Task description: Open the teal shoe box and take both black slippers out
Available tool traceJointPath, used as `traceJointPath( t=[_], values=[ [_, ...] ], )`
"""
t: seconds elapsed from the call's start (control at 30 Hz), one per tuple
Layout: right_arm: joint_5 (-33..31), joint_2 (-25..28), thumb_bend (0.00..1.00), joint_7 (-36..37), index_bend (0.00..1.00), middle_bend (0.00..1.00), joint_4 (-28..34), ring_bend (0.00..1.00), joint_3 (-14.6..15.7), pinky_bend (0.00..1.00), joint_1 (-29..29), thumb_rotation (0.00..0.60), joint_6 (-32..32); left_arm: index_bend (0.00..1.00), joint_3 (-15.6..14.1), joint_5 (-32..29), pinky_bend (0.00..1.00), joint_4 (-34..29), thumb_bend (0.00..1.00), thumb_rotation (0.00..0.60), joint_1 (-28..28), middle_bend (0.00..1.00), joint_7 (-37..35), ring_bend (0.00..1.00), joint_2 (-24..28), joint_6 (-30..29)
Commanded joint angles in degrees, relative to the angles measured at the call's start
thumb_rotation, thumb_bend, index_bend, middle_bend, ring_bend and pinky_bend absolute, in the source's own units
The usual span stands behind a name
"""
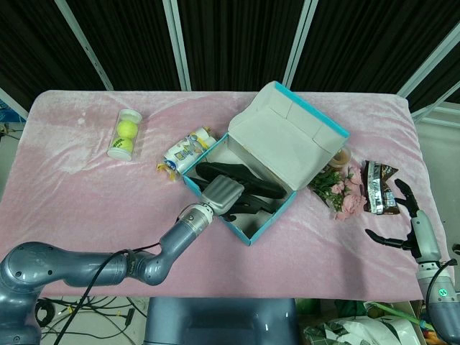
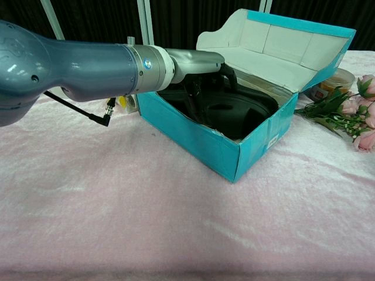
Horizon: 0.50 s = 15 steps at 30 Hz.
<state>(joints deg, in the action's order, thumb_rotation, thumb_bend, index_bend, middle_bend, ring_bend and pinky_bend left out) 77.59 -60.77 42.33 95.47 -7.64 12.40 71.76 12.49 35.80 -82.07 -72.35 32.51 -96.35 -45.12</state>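
Light was bright and even from overhead, so the pink cloth (image 1: pixel 86 194) looked a bit washed out and shadows stayed soft. The box (image 2: pixel 205 137) interior was dark and the slippers (image 2: pixel 234 108) showed little detail. There was a glossy highlight on the left arm (image 2: pixel 70 64) in the chest view. Both views were sharp; backdrop nearly black.

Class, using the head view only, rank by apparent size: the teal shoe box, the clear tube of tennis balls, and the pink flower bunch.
1. Teal cardboard shoe box
2. Pink flower bunch
3. Clear plastic tube of tennis balls; close to the flowers, so that ranking is unsure.
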Motion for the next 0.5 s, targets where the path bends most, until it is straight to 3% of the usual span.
traceJointPath(
  t=[0.03, 0.23, 0.5],
  values=[
    [0.03, 0.03, 0.00, 0.82, 0.00, 0.00, -0.39, 0.00, -0.13, 0.14, -0.20, 0.600, -0.18, 0.21, -0.64, -0.19, 0.35, 1.56, 0.25, 0.600, -0.35, 0.32, 0.16, 0.30, -1.29, 0.11],
    [-0.10, -0.11, 0.00, 2.46, 0.00, 0.00, -1.52, 0.00, -0.22, 0.14, -0.73, 0.600, -0.43, 0.30, -0.60, 1.04, 0.49, 5.32, 0.43, 0.600, -0.17, 0.43, -1.35, 0.41, -4.68, -0.75],
    [0.79, -0.25, 0.00, 3.14, 0.00, 0.00, -1.78, 0.00, -0.49, 0.14, -0.93, 0.600, -0.22, 0.33, 2.27, 7.75, 0.54, 3.33, 0.42, 0.600, 2.55, 0.47, -7.71, 0.45, -3.51, -3.96]
  ],
)
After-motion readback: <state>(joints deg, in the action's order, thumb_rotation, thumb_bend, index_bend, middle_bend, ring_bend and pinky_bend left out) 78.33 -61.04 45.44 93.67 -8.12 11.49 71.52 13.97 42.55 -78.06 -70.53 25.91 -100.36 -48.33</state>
